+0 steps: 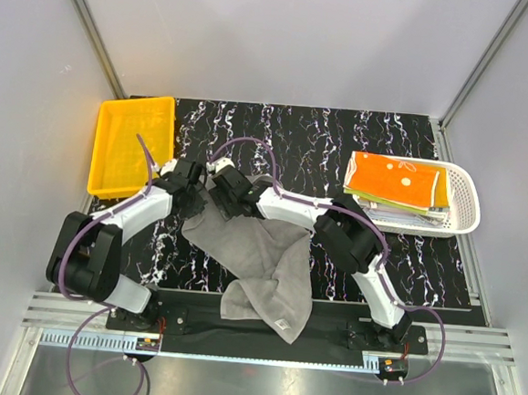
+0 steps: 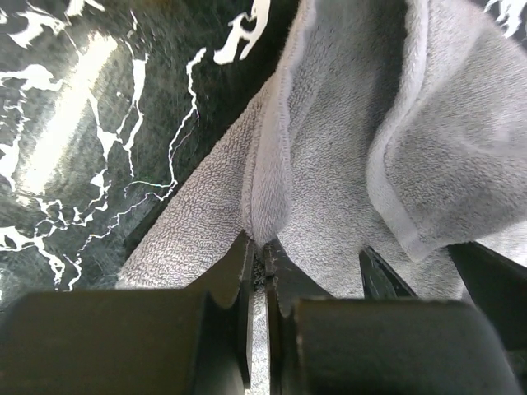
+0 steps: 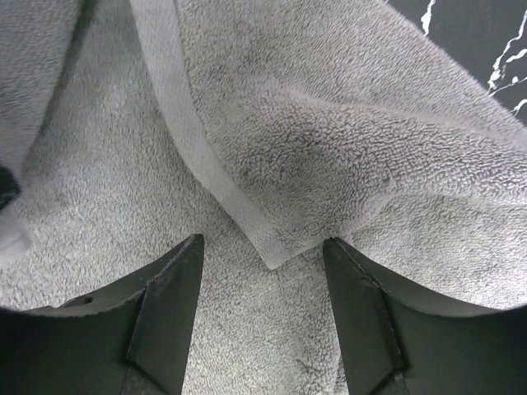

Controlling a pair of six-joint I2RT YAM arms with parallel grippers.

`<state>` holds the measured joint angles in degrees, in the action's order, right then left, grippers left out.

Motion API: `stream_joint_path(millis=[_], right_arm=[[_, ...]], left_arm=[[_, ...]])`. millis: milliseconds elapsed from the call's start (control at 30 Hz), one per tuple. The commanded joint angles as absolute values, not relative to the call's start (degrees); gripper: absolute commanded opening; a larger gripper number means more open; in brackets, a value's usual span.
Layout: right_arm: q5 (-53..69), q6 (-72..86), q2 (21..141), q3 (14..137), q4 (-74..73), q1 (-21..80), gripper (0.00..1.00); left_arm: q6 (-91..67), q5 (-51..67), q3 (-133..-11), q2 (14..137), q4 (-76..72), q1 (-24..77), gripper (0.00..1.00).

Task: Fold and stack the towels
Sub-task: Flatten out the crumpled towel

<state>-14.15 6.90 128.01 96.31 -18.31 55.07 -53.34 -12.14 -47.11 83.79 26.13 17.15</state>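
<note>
Grey walls (image 1: 286,35) box in your black marbled surface (image 1: 323,138). Left end effector (image 2: 262,251) clenches a fold of the grey towel (image 1: 260,252); right end effector (image 3: 263,243) gapes released over it.

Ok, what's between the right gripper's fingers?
A hemmed corner of the grey terry cloth towel lies between the open right fingers, shown in the right wrist view.

Bright, even overhead light fills the top view; we see only soft shadows there. In the left wrist view a pale glare smears the black marbled tabletop (image 2: 66,140). The pile of the grey towel (image 3: 329,148) is sharp up close — the dark fingers (image 3: 169,321) at the frame's bottom look slightly soft.
</note>
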Motion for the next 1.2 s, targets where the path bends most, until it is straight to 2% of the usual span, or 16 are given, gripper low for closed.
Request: stream_joint_path(millis=[0, 133, 233, 367, 400, 467, 500, 567, 900, 1033, 1167], right_arm=[[-17.23, 7.73, 129.11, 99.66, -17.49, 54.67, 0.67], [-17.93, 8.52, 129.9, 100.98, -18.28, 54.41, 0.66], [-17.67, 9.32, 130.95, 102.3, -19.33, 53.97, 0.57], [-17.93, 10.37, 131.05, 103.62, -20.48, 53.35, 0.41], [-18.1, 10.63, 130.78, 103.62, -20.57, 53.26, 0.34], [-18.11, 11.25, 130.08, 104.32, -21.44, 52.56, 0.27], [-17.93, 11.6, 129.73, 104.67, -22.05, 52.38, 0.18], [-18.1, 11.78, 128.07, 105.47, -23.81, 52.03, 0.14], [-18.01, 11.86, 116.9, 108.45, -32.5, 49.31, 0.1], [-18.46, 12.39, 111.73, 110.91, -36.73, 47.03, 0.01], [-21.26, 11.34, 107.76, 114.86, -40.42, 44.65, 0.0]], left_arm=[[-52.47, -12.13, -47.81, 79.11, 26.1, 16.35, 0.01], [-51.68, -12.57, -47.81, 75.77, 27.68, 15.47, 0.0], [-50.98, -12.22, -47.99, 74.36, 28.39, 14.59, 0.0], [-49.58, -11.87, -48.86, 73.13, 29.27, 14.06, 0.0], [-49.31, -11.87, -49.13, 72.86, 29.35, 13.98, 0.0], [-48.17, -11.52, -50.35, 72.6, 29.62, 13.89, 0.0], [-47.82, -11.51, -50.97, 72.6, 29.79, 13.89, 0.0], [-46.76, -11.78, -52.46, 72.51, 31.02, 13.8, 0.0], [-37.8, -15.37, -65.99, 70.75, 37.26, 13.89, 0.0], [-34.2, -17.22, -77.39, 73.03, 39.9, 13.71, 0.0], [-30.16, -15.13, -86.9, 75.76, 40.52, 13.54, 0.0]])
